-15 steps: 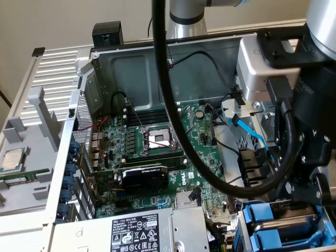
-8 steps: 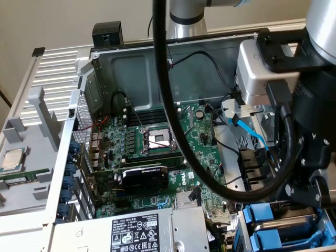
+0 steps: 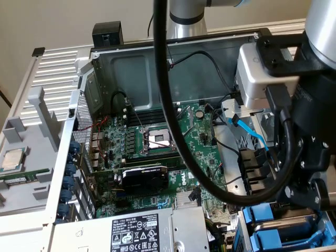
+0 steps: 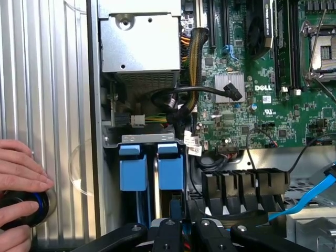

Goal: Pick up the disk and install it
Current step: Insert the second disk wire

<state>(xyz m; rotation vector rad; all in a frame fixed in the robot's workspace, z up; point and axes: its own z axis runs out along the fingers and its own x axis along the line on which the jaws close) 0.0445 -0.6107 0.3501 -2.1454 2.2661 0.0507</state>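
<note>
At the drive bay (image 4: pixel 147 138) in the corner of the open computer case, the gripper (image 4: pixel 179 231) hangs directly over the disk (image 4: pixel 170 170), which stands on edge in one slot with its blue carrier frame uppermost. A second blue carrier (image 4: pixel 133 170) occupies the slot just beside it. The jaws stand narrow, drawn in on the upper edge of the disk. The contact itself lies behind the black linkage, so the grip is a judgement, not a direct sighting. The step in hand appears to be the install: the disk is already inside the bay rather than lying loose, and seating looks well advanced but is not confirmed. Further seating calls for straight travel along the slot, with the carrier kept square to its guides and clear of the neighbouring carrier and of the blue data cable (image 4: pixel 310 202) near the bay. Several items cannot be verified: the connector at the far end of the slot, the depth the disk has reached, and its label face. In the exterior view a thick black cable (image 3: pixel 173 131) passes just above the bay and the arm body covers only part of it. A person's hand (image 4: pixel 18 173) rests on the case side, well apart from the bay, holding a dark round object (image 4: pixel 29 207) of unclear purpose.
</note>
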